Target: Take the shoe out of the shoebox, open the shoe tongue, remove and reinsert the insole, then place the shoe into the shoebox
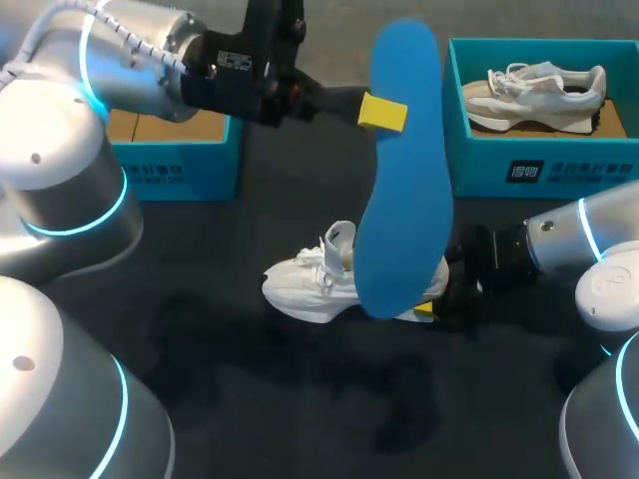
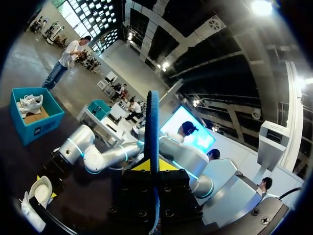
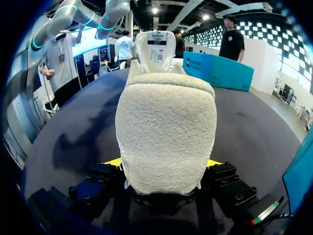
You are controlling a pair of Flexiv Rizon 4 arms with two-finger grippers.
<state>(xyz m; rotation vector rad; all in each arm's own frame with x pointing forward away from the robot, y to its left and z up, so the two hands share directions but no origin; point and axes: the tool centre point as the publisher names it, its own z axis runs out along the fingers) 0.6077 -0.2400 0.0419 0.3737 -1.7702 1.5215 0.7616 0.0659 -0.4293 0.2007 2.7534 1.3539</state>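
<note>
Two tools are busy at once. The left tool [image 1: 382, 112] is clamped on the blue insole [image 1: 404, 170] and holds it aloft. The right tool [image 1: 436, 304] is closed on the heel of the white shoe [image 1: 315, 284], which sits on its sole near the middle of the counter [image 1: 200, 379], toe toward 9 o'clock. The insole is out, so the removal looks done and reinsertion seems the step in hand. In the head view the insole's lower end overlaps the shoe's heel; I cannot tell whether they touch. The next move probably calls for tipping the insole toe-first toward 9 o'clock and sliding it under the raised tongue while the heel is held steady. A teal shoebox [image 1: 175, 165] stands at 10 o'clock, and a second teal box [image 1: 544, 165] at 2 o'clock holds a grey shoe [image 1: 544, 95]. Both are well apart from the work. The laces and tongue, not the boxes, look like the likely snag.
</note>
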